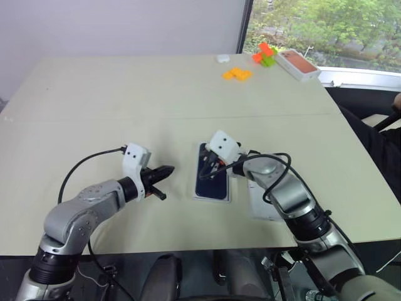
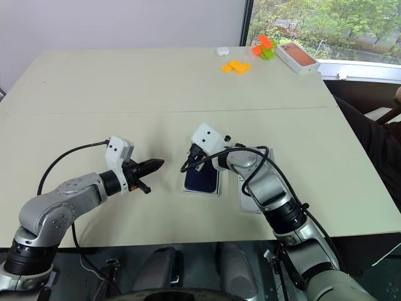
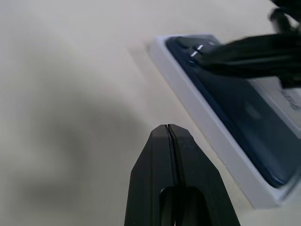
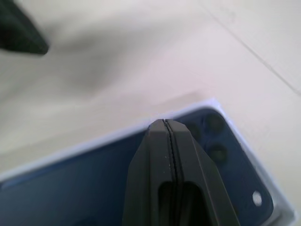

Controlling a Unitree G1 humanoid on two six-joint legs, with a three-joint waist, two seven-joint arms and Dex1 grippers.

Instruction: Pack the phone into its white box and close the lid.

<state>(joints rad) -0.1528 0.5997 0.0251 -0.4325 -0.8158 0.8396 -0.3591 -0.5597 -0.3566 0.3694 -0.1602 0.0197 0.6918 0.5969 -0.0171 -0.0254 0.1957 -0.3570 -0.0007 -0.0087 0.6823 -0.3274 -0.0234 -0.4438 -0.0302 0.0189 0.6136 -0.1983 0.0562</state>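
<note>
The navy phone [image 1: 210, 183] lies back up inside the white box [image 3: 203, 121], near the table's front middle. Its camera cluster [image 4: 211, 136] is at the far end. My right gripper [image 1: 209, 168] is shut and its tip sits over that camera end, on or just above the phone; I cannot tell which. My left gripper [image 1: 168, 170] is shut on nothing and points at the box from its left, a short gap away. The lid [image 1: 263, 204] lies flat to the right of the box, partly hidden under my right forearm.
At the far right of the table are orange blocks [image 1: 237, 74], orange and green blocks [image 1: 265, 54], a white box with an orange-red top [image 1: 299, 63] and a small white case [image 1: 222, 58]. A person's dark sleeve [image 1: 382, 135] is past the right edge.
</note>
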